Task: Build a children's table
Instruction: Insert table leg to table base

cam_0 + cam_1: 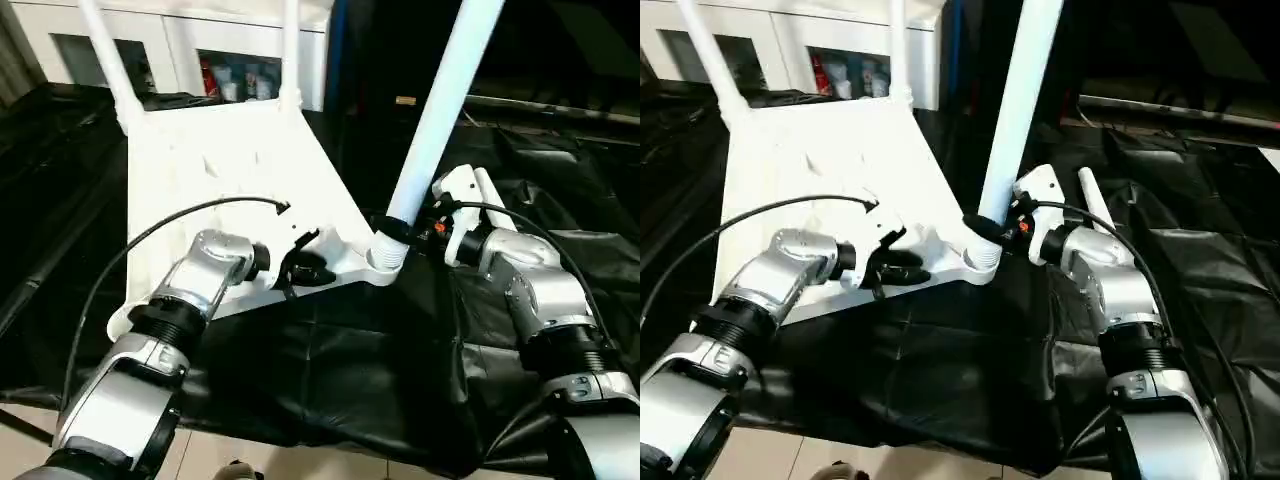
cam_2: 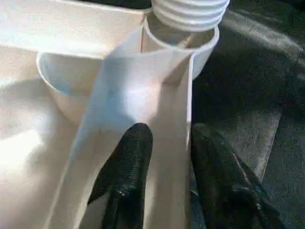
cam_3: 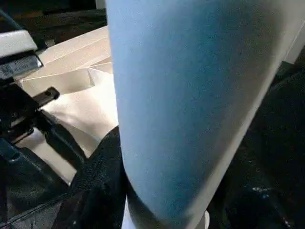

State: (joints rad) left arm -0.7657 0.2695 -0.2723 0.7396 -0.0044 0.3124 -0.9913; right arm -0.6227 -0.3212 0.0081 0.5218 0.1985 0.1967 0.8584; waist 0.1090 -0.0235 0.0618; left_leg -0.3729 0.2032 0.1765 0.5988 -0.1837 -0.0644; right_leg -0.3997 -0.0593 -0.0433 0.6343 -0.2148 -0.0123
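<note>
1. While lying upside down on black sheeting [image 1: 330,370] across the centre and upper left of the frame, table top [image 1: 220,170] carries two legs [image 1: 105,50] already standing at its far corners, both cut off by the top edge
2. Near corner socket [image 1: 385,262], lower centre of the head views, taking the threaded end of a third leg [image 1: 440,110]; long axis of that leg running up and slightly right, out through the top of the frame
3. Left gripper [image 2: 164,143] clenched on a thin rib [image 2: 143,86] of the table top just short of the socket, one black finger [image 2: 131,157] on each face of it
4. Right gripper [image 1: 400,225] hard against the base of the leg from the right side, apparently wrapped round it; cannot tell how far the fingers close, leg blocking the wrist view
5. Coming move judged to turn on leg axis lining up with the socket; right arm nearer the leg, left arm steadying the top
6. Depth of thread engagement hard to make out; fourth leg possibly the white piece [image 1: 1090,205] behind the right wrist, not certain
</note>
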